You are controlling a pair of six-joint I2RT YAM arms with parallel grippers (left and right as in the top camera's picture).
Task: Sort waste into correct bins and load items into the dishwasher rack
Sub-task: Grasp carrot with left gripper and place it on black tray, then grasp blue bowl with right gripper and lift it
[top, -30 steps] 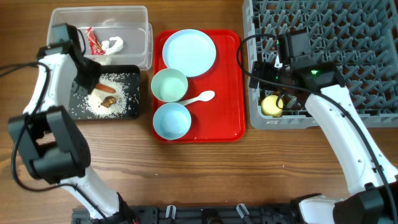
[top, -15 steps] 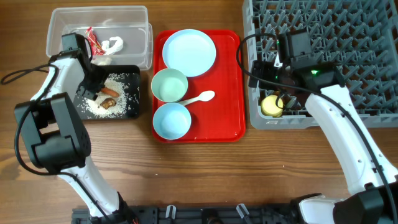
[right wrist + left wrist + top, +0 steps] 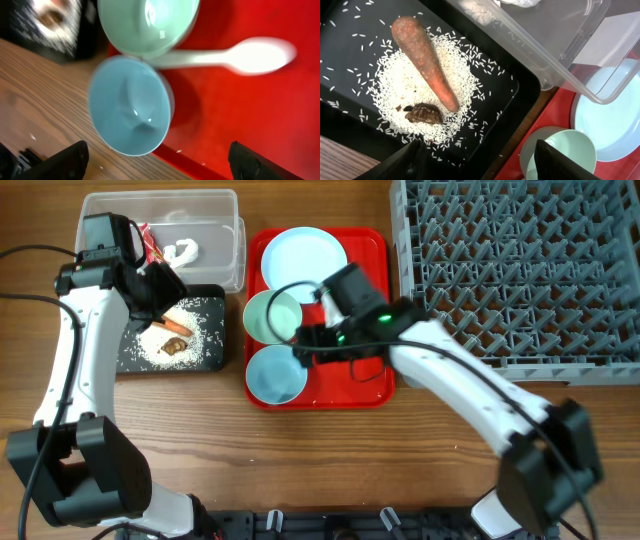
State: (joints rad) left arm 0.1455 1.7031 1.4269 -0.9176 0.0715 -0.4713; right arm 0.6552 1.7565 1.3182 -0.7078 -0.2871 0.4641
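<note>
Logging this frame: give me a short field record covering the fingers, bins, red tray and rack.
left fingers: apart, nothing held, over black tray edge
right fingers: apart, nothing held, above blue bowl
black tray: carrot, rice grains, brown scrap
clear tub: red wrapper, white paper
red tray: plate, green bowl, blue bowl, spoon
dishwasher rack: right of red tray
</note>
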